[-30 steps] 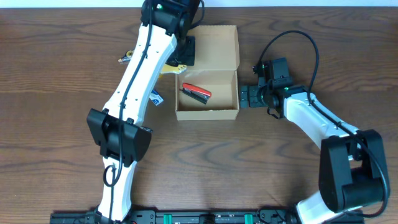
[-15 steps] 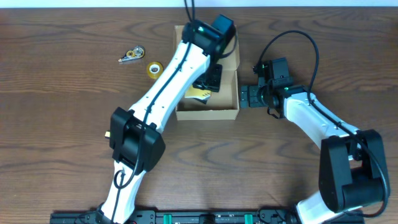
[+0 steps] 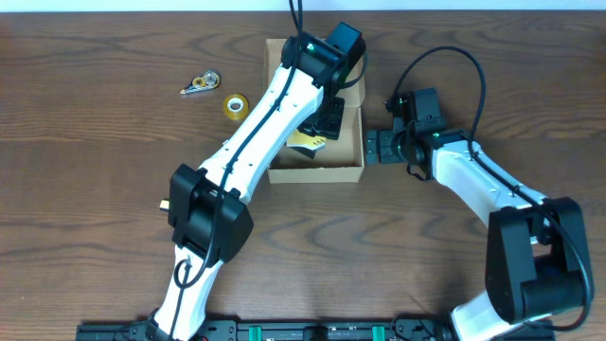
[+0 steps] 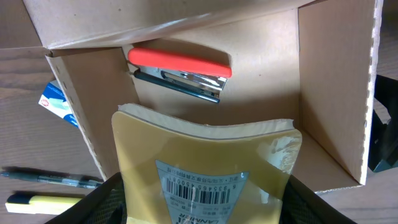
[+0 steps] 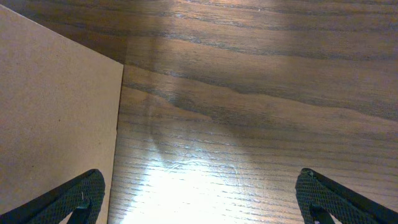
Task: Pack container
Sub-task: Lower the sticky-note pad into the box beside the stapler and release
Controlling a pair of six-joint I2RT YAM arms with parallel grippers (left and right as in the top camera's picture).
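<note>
Notepad stock fills the near edge of the left wrist view: a yellow pad in clear wrap, barcode label facing up, pinched by its sides between the two dark fingers of the left tool. The pad juts forward over the open container, a plain tan cardboard box. Whether its leading edge touches the box floor cannot be told.

Just beyond the pad, a red-topped stapler lies on the floor of the box against the far wall. Behind it, the hinged lid stands folded back. Outside the box's left wall, on the tabletop, lie a yellow highlighter, a dark pen just past it, and farther on a small blue-and-white packet beside the wall.

From overhead, the container sits around the middle of the far half of the tabletop, and the left arm reaches diagonally across it from the near left, covering most of the opening.

At the box's right side, the right tool points at the outer wall with its fingers spread wide and nothing between them. Its own camera shows cardboard by one fingertip and bare wood by the other.

Just to the left of the container, toward the far edge, a yellow tape roll rests, with a small silver-and-yellow item just beyond it.
</note>
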